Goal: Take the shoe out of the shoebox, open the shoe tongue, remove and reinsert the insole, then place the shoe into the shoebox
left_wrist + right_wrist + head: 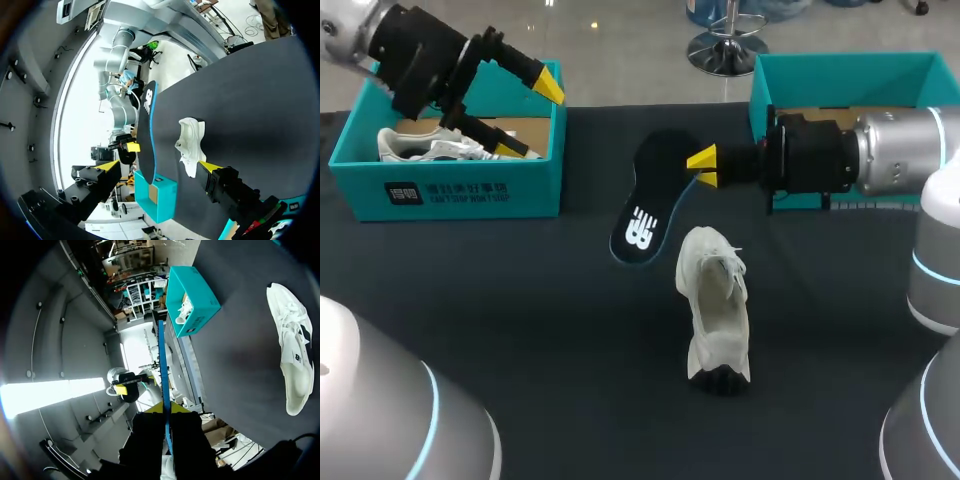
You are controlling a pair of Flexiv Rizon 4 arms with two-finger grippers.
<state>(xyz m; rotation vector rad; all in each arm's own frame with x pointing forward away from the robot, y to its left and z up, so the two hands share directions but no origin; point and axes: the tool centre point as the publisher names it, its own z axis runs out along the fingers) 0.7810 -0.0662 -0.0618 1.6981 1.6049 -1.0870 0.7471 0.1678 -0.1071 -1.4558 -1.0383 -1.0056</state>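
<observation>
A white shoe (715, 300) stands upright on the dark table (520, 300), heel toward the front. Its black insole (645, 205), blue-edged with a white logo, is out of the shoe and held up at a slant, its low end near the table beside the shoe. My right gripper (703, 166) is shut on the insole's edge; the right wrist view shows the insole (162, 365) edge-on between the fingers. My left gripper (535, 118) hangs open and empty over the left teal shoebox (450, 190). From the left wrist, the gripper (159, 166) faces the shoe (190, 145) and insole (146, 130).
A second shoe (430, 148) lies inside the left shoebox. Another teal shoebox (850, 75) stands at the back right, behind my right arm. Bare table lies in front of and left of the white shoe.
</observation>
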